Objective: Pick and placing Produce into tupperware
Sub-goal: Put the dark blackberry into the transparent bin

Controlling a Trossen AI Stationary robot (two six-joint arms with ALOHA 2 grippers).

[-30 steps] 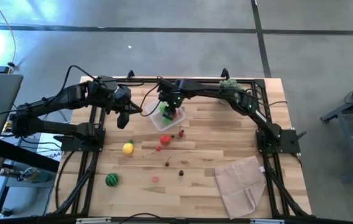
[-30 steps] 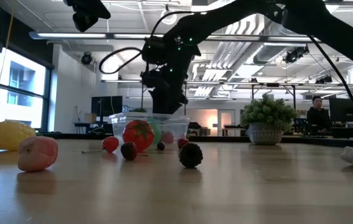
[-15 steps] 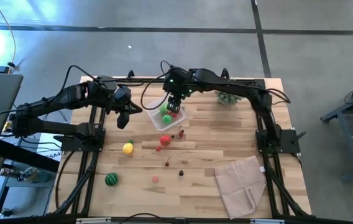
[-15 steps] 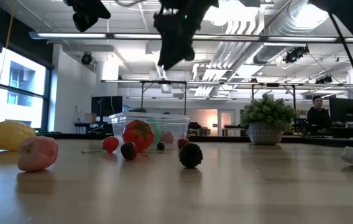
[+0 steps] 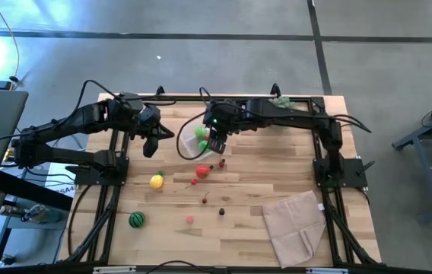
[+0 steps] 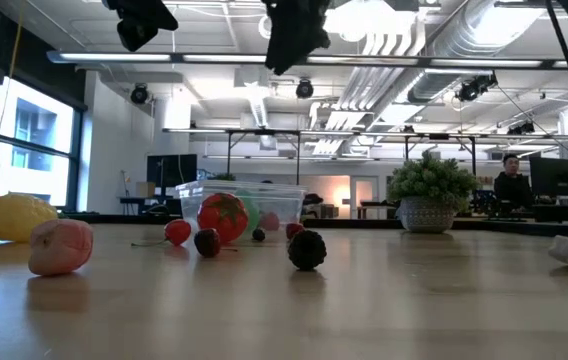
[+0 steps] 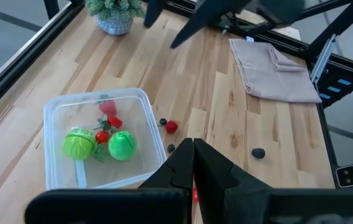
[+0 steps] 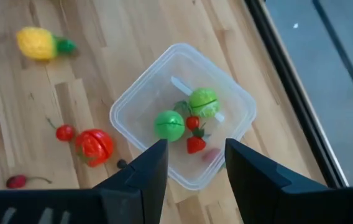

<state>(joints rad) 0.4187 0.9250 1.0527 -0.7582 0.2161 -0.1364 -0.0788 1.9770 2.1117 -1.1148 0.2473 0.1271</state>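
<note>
Clear tub (image 5: 198,141) sits at the far middle of the wooden table (image 5: 277,167), holding two green rounds (image 8: 169,124), a small red berry (image 8: 195,144) and other red bits. Right gripper (image 5: 217,144) hangs above the tub, fingers (image 8: 144,173) spread, nothing between them. Left gripper (image 5: 150,147) waits just left of the tub, fingers (image 7: 195,158) pressed together, empty. Tomato (image 5: 202,171) near the tub's front edge, pineapple (image 5: 157,180) further left, striped melon (image 5: 136,220) at front left. Beige cloth (image 5: 293,224) lies front right.
</note>
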